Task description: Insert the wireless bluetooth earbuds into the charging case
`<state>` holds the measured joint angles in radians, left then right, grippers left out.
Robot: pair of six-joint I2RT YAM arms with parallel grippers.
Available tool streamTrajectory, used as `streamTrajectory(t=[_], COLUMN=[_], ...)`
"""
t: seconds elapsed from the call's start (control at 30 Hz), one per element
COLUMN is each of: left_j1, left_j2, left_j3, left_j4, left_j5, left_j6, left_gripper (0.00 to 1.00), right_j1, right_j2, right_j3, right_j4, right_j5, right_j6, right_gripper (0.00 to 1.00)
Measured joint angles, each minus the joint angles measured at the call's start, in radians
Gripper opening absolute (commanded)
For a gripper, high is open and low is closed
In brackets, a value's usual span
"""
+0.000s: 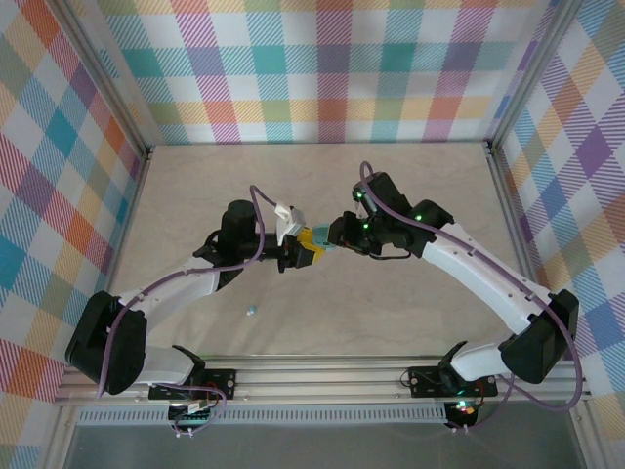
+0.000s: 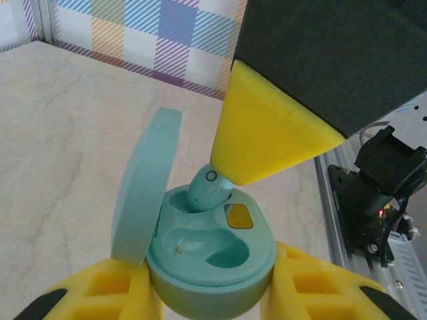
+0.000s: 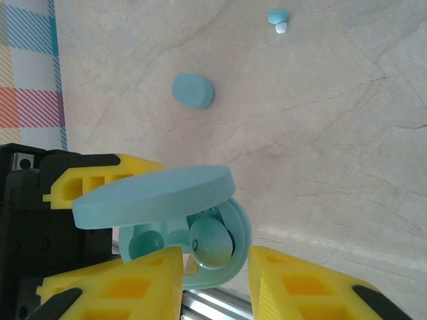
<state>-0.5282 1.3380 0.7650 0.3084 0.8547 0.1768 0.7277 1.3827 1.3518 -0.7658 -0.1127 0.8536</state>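
A: The right gripper (image 3: 215, 252)?
B: Parted slightly round the bud (image 2: 208, 188), which is propped tilted in a socket of the open case (image 2: 200, 268), itself clamped by the left gripper (image 2: 213, 303).
A: Next?
B: Seating is judged unfinished; a gentle downward press is called for.

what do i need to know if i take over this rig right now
Grippers: the left gripper is shut on the open charging case, with the lid up. The right gripper has its jaws parted around an earbud and looks just clear of it.
Things: that earbud sits tilted in the far slot, not flush. The near slot is empty. A loose earbud lies on the table, with a closed teal case near it.
Done: one bud placed.
Left: probably press it home, fetch the loose earbud for the near slot, then close the lid.
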Motion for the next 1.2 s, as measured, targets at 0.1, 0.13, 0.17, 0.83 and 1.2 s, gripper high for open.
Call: streamTrajectory(t=[0.1, 0.13, 0.17, 0.83, 1.2], left_j1=[0.000, 0.000, 0.000, -0.001, 0.000], left_j2=[0.000, 0.000, 0.000, -0.006, -0.006], left_j3=[0.000, 0.000, 0.000, 0.000, 0.006], left_j4=[-0.002, -0.002, -0.002, -0.048, -0.048], left_j5=[0.000, 0.000, 0.000, 0.011, 0.096], left_j6=[0.000, 0.001, 0.002, 0.044, 0.056], left_gripper=[0.06, 0.06, 0.06, 0.06, 0.06], right_j1=[0.000, 0.000, 0.000, 0.000, -0.032], right_j2=[0.009, 0.012, 0.016, 0.034, -0.049], right_j3=[0.000, 0.000, 0.000, 0.000, -0.078], right_j4=[0.008, 0.010, 0.013, 0.024, 0.076], right_j5=[0.000, -0.001, -0.001, -0.007, -0.101], right_j6=[0.000, 0.000, 0.000, -0.024, -0.206], right_gripper=[0.31, 0.30, 0.30, 0.11, 0.02])
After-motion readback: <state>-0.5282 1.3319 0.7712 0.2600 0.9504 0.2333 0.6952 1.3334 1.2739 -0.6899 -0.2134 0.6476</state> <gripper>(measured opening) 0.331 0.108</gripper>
